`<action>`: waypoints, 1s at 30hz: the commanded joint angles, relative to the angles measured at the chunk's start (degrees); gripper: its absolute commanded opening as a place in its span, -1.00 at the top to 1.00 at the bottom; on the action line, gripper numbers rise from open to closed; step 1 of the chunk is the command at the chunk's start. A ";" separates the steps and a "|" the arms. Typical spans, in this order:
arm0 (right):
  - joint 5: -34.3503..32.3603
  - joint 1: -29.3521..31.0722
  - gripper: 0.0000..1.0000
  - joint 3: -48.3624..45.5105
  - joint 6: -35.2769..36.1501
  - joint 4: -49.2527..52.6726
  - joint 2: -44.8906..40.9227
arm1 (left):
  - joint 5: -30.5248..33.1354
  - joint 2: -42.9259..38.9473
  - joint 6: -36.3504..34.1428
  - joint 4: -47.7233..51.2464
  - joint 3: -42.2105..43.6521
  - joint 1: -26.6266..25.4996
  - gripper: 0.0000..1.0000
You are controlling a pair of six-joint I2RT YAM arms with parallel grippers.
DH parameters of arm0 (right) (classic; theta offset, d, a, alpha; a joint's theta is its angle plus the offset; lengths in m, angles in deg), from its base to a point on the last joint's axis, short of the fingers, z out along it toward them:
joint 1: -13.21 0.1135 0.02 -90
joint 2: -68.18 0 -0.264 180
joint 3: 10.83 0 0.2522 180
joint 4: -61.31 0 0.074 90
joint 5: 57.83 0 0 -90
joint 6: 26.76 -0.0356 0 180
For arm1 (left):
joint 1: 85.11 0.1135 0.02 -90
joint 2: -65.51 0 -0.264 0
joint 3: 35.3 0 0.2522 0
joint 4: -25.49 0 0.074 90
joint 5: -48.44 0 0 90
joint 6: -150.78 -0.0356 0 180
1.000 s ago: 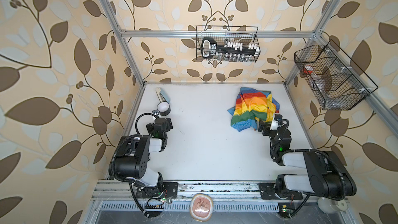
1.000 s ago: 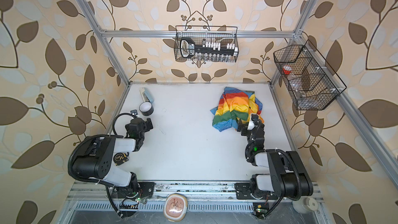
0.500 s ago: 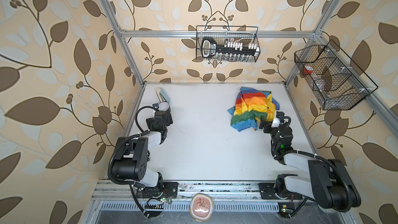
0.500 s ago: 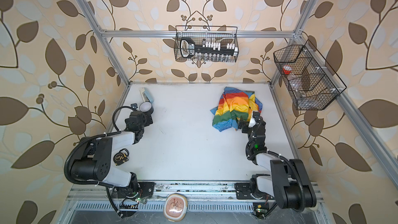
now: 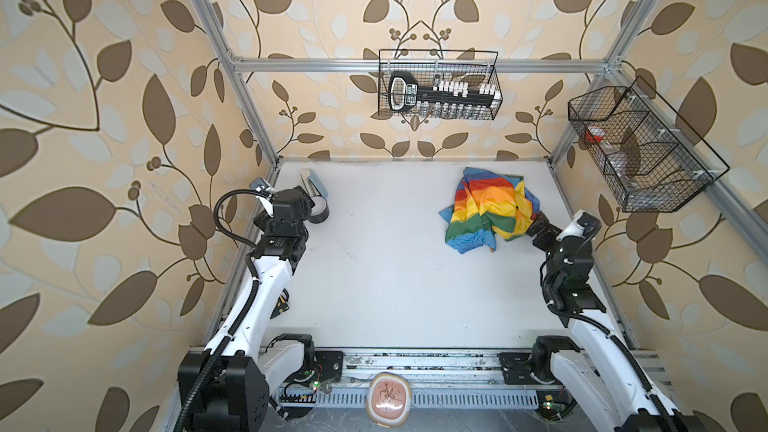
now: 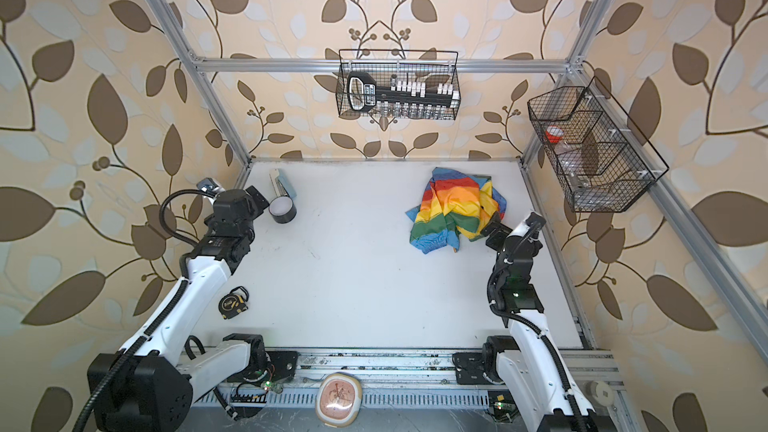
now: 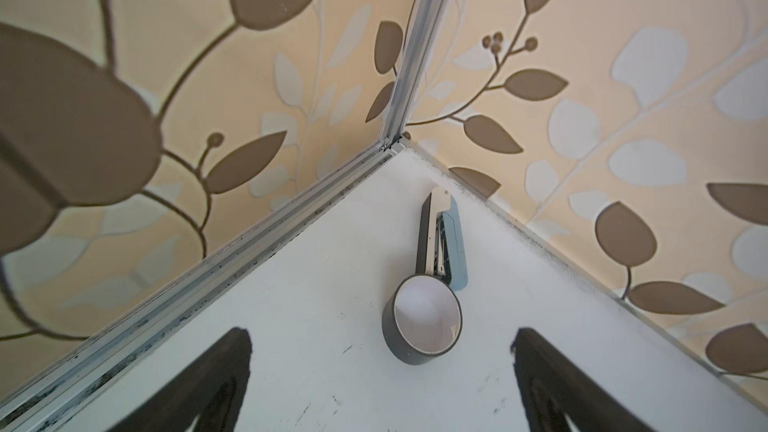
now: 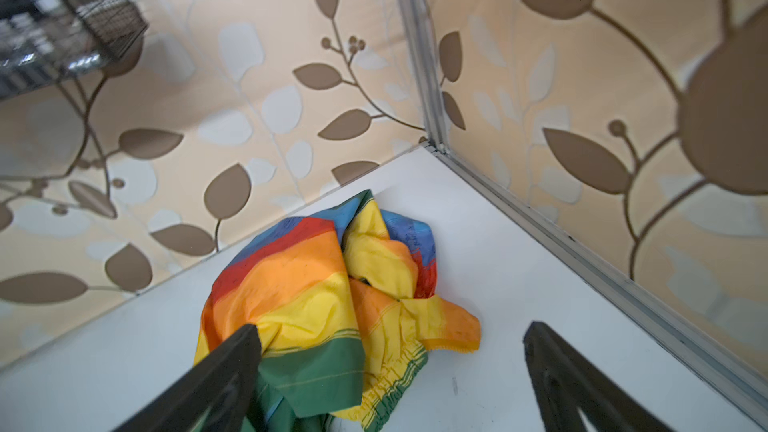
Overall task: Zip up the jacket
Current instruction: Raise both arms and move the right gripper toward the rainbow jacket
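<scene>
R claw [image 8: 392, 328] splayed, jacket [image 8: 299, 276] bunched, zip unclear

left arm [image 5: 270, 280] and right arm [image 5: 594, 338] are both stretched forward, left hand [image 7: 380, 334] and right hand [image 8: 391, 328] tilted downward, each spread wide open
</scene>
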State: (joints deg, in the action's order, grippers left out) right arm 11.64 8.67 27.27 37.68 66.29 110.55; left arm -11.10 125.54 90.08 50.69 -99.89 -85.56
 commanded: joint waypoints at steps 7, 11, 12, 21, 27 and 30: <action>16.09 -3.33 -0.76 7.87 -7.90 26.49 4.15 | -19.98 -7.06 7.03 18.08 1.39 -0.43 -0.92; 25.44 -1.70 -0.66 8.97 -6.24 25.60 9.63 | -35.32 -6.65 6.43 16.55 3.50 -0.69 -0.98; 25.19 0.27 -0.69 9.36 -6.04 25.20 10.77 | -37.14 -6.46 7.50 16.46 4.24 -1.11 -0.98; 12.70 18.50 -0.97 19.63 -6.07 25.90 26.61 | -36.49 -4.25 16.31 6.25 14.60 -18.55 -0.98; 8.80 22.98 -1.00 25.43 -6.34 25.85 36.65 | -33.65 -1.65 18.99 2.64 17.19 -25.55 -0.98; 7.58 24.11 -1.00 27.75 -6.11 25.57 41.10 | -33.25 -2.60 19.18 2.22 17.87 -25.65 -0.98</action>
State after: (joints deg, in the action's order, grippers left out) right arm 22.65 31.91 52.36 31.74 90.86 148.82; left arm -45.84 124.42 107.41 56.40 -82.39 -111.02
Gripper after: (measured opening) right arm 0.998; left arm 0.988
